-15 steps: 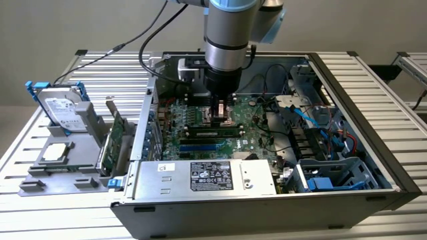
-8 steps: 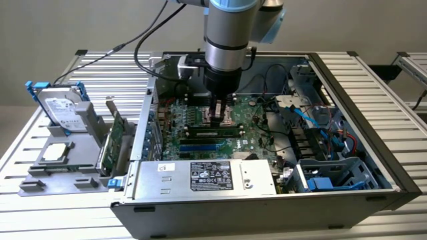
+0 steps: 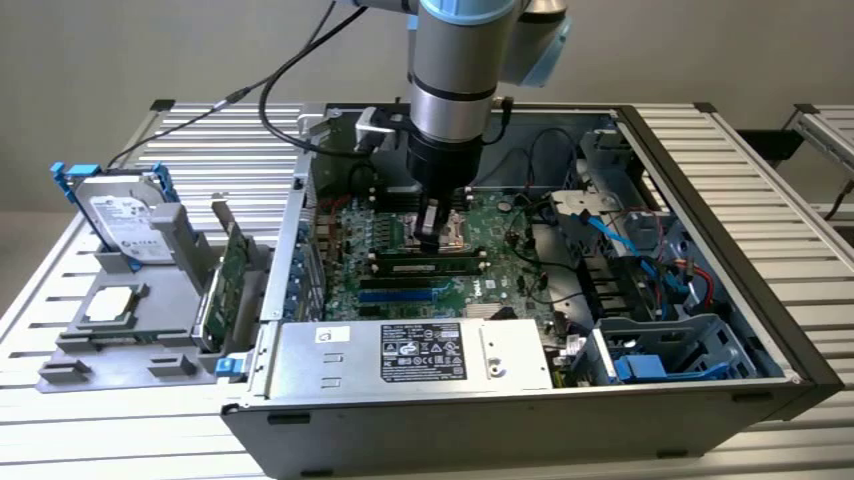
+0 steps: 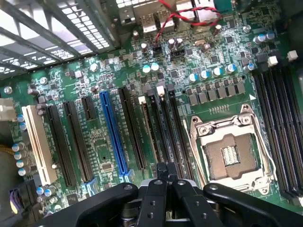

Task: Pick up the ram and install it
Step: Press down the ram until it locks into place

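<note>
The tool [image 3: 430,236] hangs straight down inside the open computer case [image 3: 747,300], its jaws drawn fully together with nothing between them. The ram [image 3: 427,266] lies just below and in front of the tool tip in the exterior view — a narrow stick with dark chips standing in a slot on the motherboard [image 3: 400,225], its long axis running across the case from the exterior view's left to its right. So, as I judge it, the stick sits almost under the tool, a little toward the power supply [image 3: 414,355], and the jaws would have to meet it across its thin side.

The exterior view gives the whole layout: the hard drive [image 3: 123,215] and the wider green expansion card [image 3: 234,275] parked in a grey holder [image 3: 80,345] on the slatted surface [image 3: 80,120], close beside the case. The wrist view gives the board up close instead — the closed tool [image 4: 165,176], the bare processor socket [image 4: 230,155], a blue slot [image 4: 113,137] and rows of black slots [image 4: 279,127].
</note>
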Available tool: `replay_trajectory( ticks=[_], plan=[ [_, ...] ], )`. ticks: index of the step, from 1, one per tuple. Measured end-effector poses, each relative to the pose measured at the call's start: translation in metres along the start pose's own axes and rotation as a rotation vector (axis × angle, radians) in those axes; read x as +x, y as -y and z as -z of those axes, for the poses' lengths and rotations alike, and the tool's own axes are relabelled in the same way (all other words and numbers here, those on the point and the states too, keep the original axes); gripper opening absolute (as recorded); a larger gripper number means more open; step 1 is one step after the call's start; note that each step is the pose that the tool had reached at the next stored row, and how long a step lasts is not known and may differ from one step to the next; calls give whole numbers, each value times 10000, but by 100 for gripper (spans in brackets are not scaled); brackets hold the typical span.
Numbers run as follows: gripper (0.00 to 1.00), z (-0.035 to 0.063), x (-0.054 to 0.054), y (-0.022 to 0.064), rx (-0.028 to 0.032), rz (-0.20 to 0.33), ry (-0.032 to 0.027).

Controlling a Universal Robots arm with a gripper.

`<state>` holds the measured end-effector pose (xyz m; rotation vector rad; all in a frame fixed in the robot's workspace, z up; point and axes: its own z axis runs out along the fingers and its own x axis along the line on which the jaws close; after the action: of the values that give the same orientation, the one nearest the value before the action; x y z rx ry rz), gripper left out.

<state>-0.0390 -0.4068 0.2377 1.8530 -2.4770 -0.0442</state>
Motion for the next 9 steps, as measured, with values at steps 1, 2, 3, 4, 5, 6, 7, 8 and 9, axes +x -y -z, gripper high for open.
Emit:
replay_trajectory(
  ticks=[1,2,3,4,5,6,7,8,9],
  plan=[
    [11,0,0,0,-3,-163,8],
    [11,0,0,0,-7,-316,16],
    [11,0,0,0,-10,-471,25],
    [11,0,0,0,-13,-623,32],
    [11,0,0,0,-16,-779,40],
    [11,0,0,0,-20,-932,48],
    [11,0,0,0,-23,-1091,56],
    [11,0,0,0,-27,-1253,64],
    [11,0,0,0,-30,-1408,72]
  ],
)
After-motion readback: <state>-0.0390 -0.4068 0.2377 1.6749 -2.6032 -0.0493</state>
